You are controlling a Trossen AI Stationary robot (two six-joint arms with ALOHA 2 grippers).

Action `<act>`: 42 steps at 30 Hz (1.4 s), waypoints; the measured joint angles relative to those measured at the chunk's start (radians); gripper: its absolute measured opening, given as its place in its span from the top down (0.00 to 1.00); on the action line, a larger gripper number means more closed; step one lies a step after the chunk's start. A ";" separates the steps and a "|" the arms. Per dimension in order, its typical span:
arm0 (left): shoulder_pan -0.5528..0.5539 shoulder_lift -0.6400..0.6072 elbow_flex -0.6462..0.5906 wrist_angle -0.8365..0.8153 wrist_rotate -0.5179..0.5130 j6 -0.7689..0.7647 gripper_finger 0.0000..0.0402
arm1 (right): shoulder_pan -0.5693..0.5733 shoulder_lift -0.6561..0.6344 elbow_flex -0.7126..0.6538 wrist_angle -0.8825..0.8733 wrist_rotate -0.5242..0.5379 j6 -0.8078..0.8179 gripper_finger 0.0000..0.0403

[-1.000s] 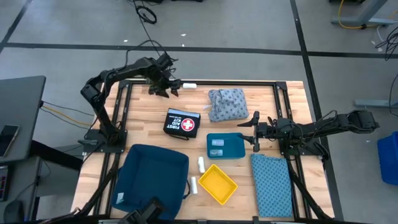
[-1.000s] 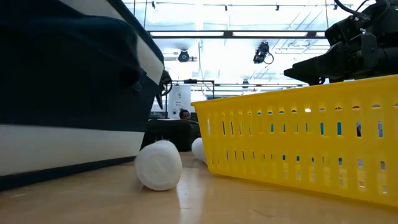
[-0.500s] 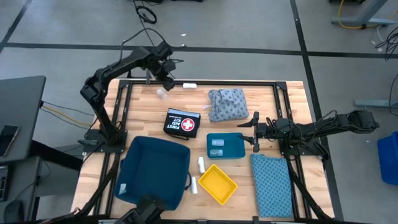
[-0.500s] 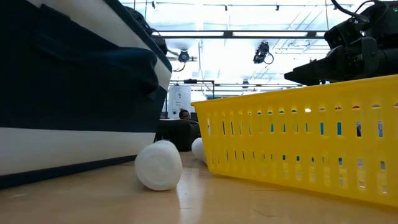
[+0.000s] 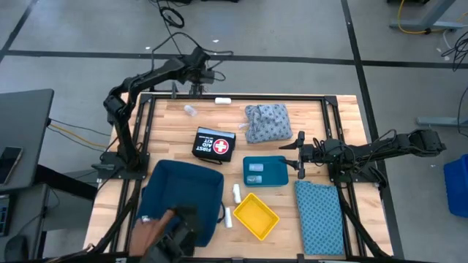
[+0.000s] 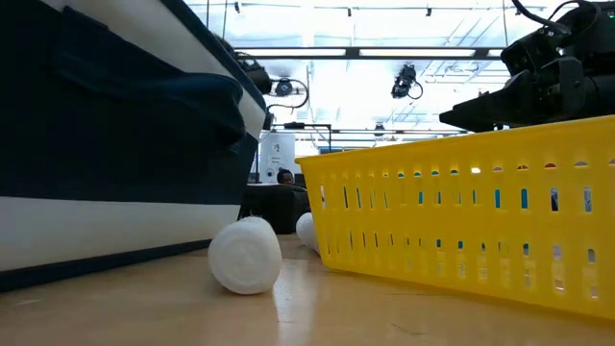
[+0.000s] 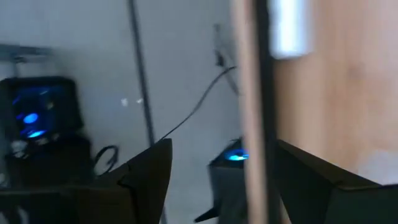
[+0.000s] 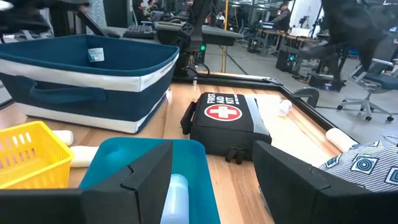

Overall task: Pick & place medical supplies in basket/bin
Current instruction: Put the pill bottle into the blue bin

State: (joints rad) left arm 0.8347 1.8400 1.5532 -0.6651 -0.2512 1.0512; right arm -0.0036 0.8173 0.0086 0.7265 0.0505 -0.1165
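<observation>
Left gripper (image 5: 199, 64) spread, empty, above table's far edge. Small clear vial (image 5: 190, 110) on wood just nearside of it, short white roll (image 5: 222, 100) beside, lying along edge; left arm nearer. Right gripper (image 5: 298, 156) spread, empty, waits beside teal tray (image 5: 278, 172).

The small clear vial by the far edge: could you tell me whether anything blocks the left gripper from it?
Nothing visible does: the open left gripper hangs above the far rail, with only bare wood between it and the small clear vial.
</observation>
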 joint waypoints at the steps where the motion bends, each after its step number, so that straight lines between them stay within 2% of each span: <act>1: 0.018 0.013 0.000 0.041 -0.012 0.000 0.37 | 0.000 0.000 0.000 0.000 0.000 0.000 0.42; 4: 0.072 0.043 0.000 0.128 -0.037 -0.004 0.37 | 0.000 0.000 0.000 0.000 0.000 0.000 0.42; 8: 0.136 0.064 0.000 0.181 -0.022 -0.018 0.38 | 0.000 0.000 0.000 0.000 0.000 0.000 0.42; 12: 0.181 0.078 0.000 0.116 0.102 -0.056 0.40 | 0.000 0.000 0.000 -0.005 0.003 -0.001 0.42; 14: 0.189 0.091 0.000 0.028 0.180 -0.051 0.42 | -0.001 0.000 0.000 -0.005 0.006 -0.001 0.42; 20: 0.172 0.138 -0.001 -0.117 0.277 0.066 0.48 | 0.000 0.000 0.000 -0.006 0.025 -0.012 0.42; 30: 0.138 0.166 -0.001 -0.167 0.232 0.075 0.49 | 0.000 0.000 0.000 -0.007 0.029 -0.005 0.42; 42: 0.133 0.083 -0.001 -0.205 0.251 0.051 0.57 | 0.000 0.000 0.000 -0.019 0.036 -0.012 0.42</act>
State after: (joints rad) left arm 0.9678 1.9226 1.5524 -0.8700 -0.0003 1.1017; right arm -0.0040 0.8177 0.0087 0.7071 0.0861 -0.1283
